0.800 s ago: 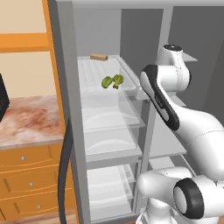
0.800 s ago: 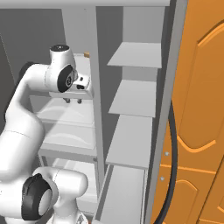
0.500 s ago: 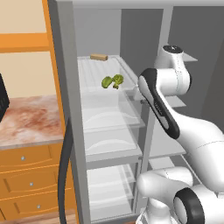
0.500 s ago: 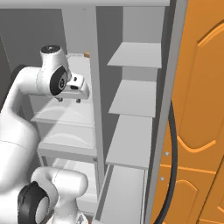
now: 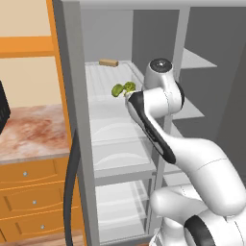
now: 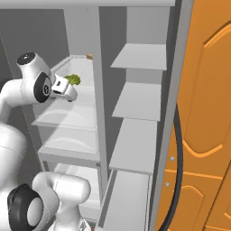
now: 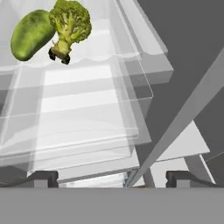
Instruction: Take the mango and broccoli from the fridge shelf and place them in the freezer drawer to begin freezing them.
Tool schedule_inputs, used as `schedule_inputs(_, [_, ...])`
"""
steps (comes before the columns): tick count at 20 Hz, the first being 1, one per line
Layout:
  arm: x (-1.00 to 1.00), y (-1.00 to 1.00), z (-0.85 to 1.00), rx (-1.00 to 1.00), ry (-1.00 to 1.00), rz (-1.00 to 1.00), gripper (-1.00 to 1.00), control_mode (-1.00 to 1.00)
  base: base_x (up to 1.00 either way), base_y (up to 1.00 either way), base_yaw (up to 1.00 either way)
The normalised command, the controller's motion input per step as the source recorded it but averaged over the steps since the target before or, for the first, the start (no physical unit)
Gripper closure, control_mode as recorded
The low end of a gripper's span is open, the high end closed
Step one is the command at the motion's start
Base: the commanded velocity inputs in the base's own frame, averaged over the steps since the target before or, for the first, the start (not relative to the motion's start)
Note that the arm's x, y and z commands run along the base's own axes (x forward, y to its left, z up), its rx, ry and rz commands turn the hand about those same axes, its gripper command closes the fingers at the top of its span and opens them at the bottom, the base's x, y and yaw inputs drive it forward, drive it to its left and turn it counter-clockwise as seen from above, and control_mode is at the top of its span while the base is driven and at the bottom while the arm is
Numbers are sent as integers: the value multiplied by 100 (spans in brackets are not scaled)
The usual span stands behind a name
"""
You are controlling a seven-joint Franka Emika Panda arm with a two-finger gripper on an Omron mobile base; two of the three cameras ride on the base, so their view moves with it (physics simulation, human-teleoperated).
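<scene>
While the gripper point(image 7: 112, 177) hangs empty with fingers spread wide, ready to reach in, the mango point(image 7: 31, 35) and broccoli point(image 7: 70, 24) sit touching on the fridge shelf point(image 7: 100, 50), near its front edge for grabbing.

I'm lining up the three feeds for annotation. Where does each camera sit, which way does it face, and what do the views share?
Left base view: behind the arm on its left, looking forward and down into the open fridge; the white arm rises at lower right toward the mango and broccoli.
Right base view: behind the arm on its right, facing the same shelves; the arm rises at lower left with the open hand.
Hand view: on the hand, looking along its fingertips at the fridge shelf.
All three share the broccoli.
</scene>
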Motion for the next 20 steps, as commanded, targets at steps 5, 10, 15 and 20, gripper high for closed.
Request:
schedule_inputs(5, [48, 23, 60, 0, -1, -1, -100, -100, 0, 0, 0])
schedule_inputs(10, [66, 9, 36, 0, 0, 0, -100, -100, 0, 0, 0])
schedule_inputs(15, [46, 43, -8, 0, 0, 0, -100, -100, 0, 0, 0])
schedule_inputs(20, [32, 25, -19, 0, 4, -1, -100, -100, 0, 0, 0])
